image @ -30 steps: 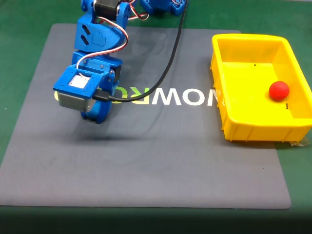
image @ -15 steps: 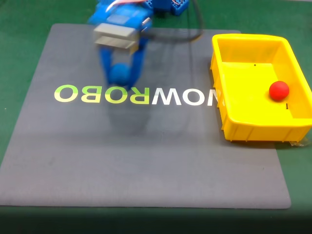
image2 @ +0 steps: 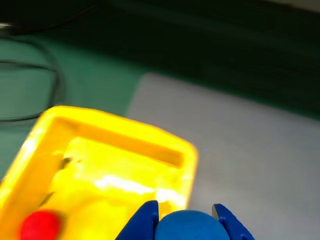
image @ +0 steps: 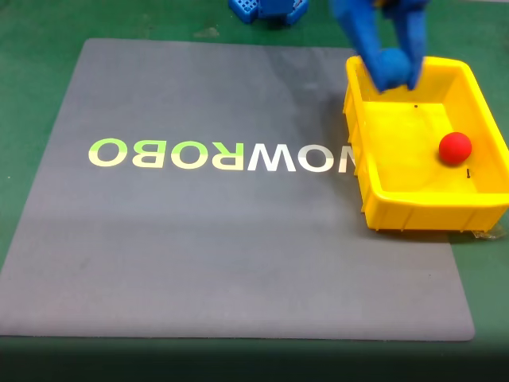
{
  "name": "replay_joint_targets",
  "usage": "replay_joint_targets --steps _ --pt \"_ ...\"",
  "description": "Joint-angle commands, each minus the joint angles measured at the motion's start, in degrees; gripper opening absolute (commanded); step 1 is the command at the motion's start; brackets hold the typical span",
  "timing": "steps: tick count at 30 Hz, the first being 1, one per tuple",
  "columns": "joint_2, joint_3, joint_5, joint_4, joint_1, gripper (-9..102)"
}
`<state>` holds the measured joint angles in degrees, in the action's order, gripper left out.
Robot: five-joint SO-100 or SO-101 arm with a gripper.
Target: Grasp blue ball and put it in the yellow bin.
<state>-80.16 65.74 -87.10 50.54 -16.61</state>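
Your gripper [image: 395,72] holds the blue ball [image: 390,65] over the yellow bin's [image: 413,211] far left corner. The open floor (red ball [image: 455,147] at right) lies just nearer.

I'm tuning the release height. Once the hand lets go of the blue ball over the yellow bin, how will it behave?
The blue ball is round, so it will likely roll across the yellow bin floor; the raised walls should contain it. Its matte surface suggests it won't slip early from the hand. It may bump the red ball resting in the bin.
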Motion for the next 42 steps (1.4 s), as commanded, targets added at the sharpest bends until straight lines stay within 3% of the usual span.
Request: replay_joint_targets --steps 1,16,21,25,38,42 --pt "-5.1 1.0 1.2 -0.5 -4.1 0" --pt "-4.5 2.9 2.9 -0.6 -8.3 3" --pt "-4.7 2.9 3.3 -0.5 -7.8 31" --pt "-4.8 2.9 4.1 -0.3 -7.1 37" --pt "-10.8 7.6 2.5 0.3 -3.3 35" --pt "-20.3 15.8 0.6 4.0 1.6 24"
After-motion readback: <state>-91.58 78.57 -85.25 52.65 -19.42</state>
